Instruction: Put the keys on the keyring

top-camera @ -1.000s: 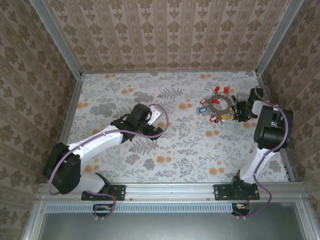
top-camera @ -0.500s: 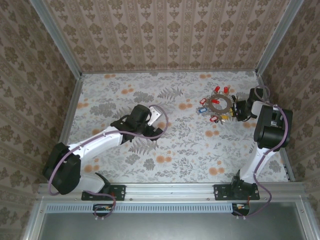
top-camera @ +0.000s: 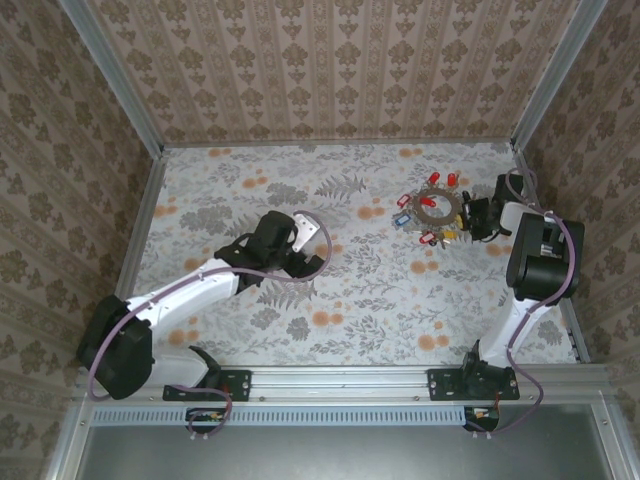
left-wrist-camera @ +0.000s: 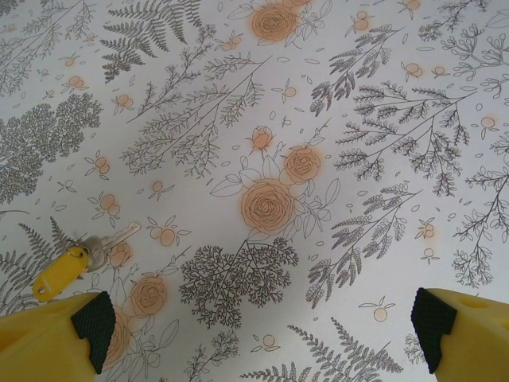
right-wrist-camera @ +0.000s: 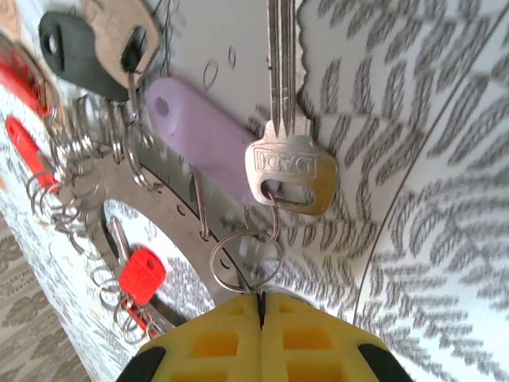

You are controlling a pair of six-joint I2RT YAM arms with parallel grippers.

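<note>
Your left gripper [left-wrist-camera: 262, 330] hangs wide open and empty over the table [left-wrist-camera: 374, 95], likely lining up on the yellow key [left-wrist-camera: 65, 270]. The key lies flat near one fingertip, head lower-left, blade pointing up-right in the wrist view. At the table's far right, your right gripper [right-wrist-camera: 261, 312] is pinched closed on the keyring [right-wrist-camera: 163, 208] edge, apparently steadying it.

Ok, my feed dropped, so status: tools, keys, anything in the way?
Left tool open, yellow-tagged key loose on the table nearby. Right tool shut on a split ring at the keyring. Nothing seen blocking.
</note>
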